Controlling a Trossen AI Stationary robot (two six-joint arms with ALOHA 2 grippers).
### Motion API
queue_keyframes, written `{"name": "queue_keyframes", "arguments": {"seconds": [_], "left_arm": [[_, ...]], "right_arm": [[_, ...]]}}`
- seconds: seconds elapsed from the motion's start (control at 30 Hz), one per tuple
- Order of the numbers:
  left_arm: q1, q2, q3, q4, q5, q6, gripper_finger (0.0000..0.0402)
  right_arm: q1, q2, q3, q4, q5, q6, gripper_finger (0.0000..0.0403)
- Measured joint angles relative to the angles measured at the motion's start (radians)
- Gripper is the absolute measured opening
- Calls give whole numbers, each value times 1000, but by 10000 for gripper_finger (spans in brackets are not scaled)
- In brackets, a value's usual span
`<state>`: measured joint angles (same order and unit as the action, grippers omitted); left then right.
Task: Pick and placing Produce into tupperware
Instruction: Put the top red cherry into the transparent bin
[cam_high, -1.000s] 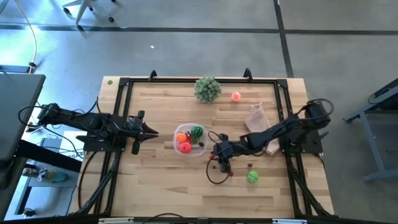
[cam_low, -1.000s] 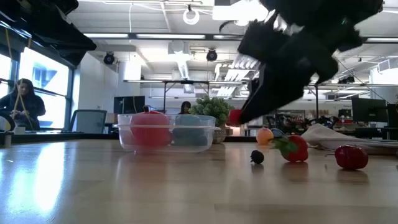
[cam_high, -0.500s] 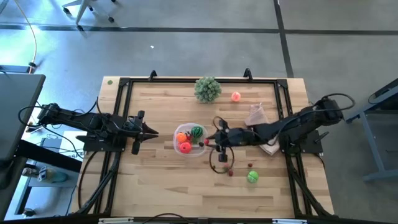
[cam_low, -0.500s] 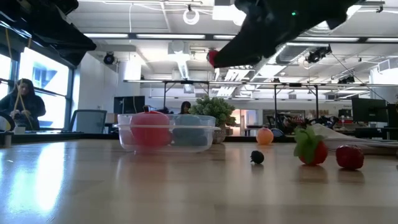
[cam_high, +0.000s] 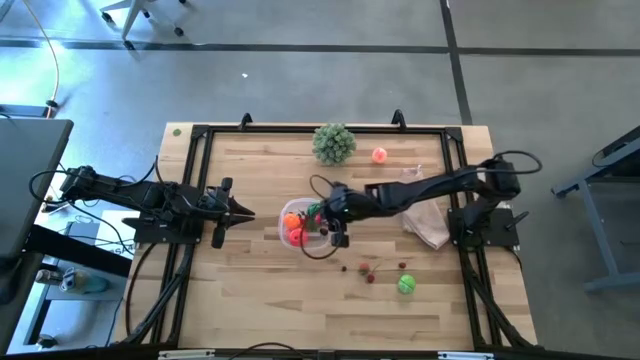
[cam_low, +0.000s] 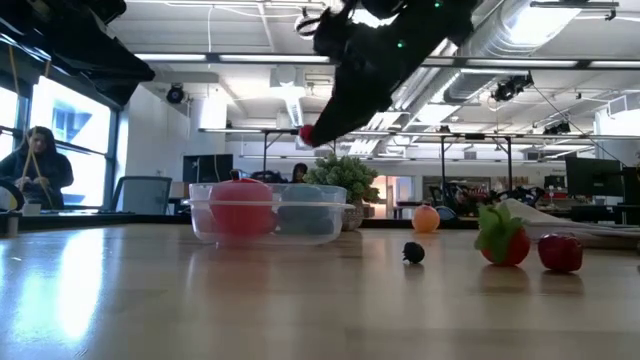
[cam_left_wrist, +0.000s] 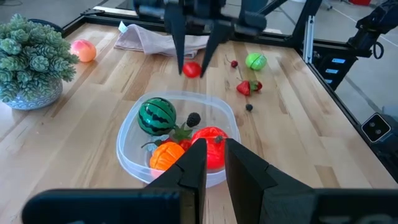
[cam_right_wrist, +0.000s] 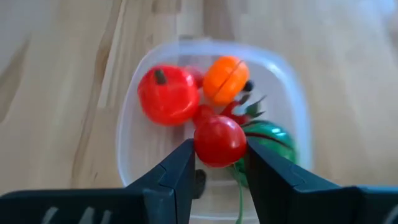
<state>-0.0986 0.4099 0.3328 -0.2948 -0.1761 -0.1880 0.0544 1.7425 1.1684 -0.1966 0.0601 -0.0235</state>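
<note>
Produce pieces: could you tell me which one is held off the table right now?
The small red ball, pinched in the right gripper above the tupperware; all others lie down.

Evenly lit from ceiling strip lights (cam_low: 260, 58), bright overall. Window (cam_low: 60, 130) glare blown out at side, pale sheen across wooden table (cam_low: 150, 290). Shadows soft and short. Arm silhouetted black against ceiling. Background soft in right wrist view; fingers (cam_right_wrist: 168, 180) blurred up close.
</note>
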Motion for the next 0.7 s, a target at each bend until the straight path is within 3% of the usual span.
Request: {"name": "queue_keyframes", "arguments": {"seconds": [0.37,0.7], "left_arm": [[0,0,0,0,0,0,46],[0,0,0,0,0,0,46]], "right_arm": [[-2,197,153,-112,-77,-38,116],[-2,241,186,-154,-88,-45,116]]}}
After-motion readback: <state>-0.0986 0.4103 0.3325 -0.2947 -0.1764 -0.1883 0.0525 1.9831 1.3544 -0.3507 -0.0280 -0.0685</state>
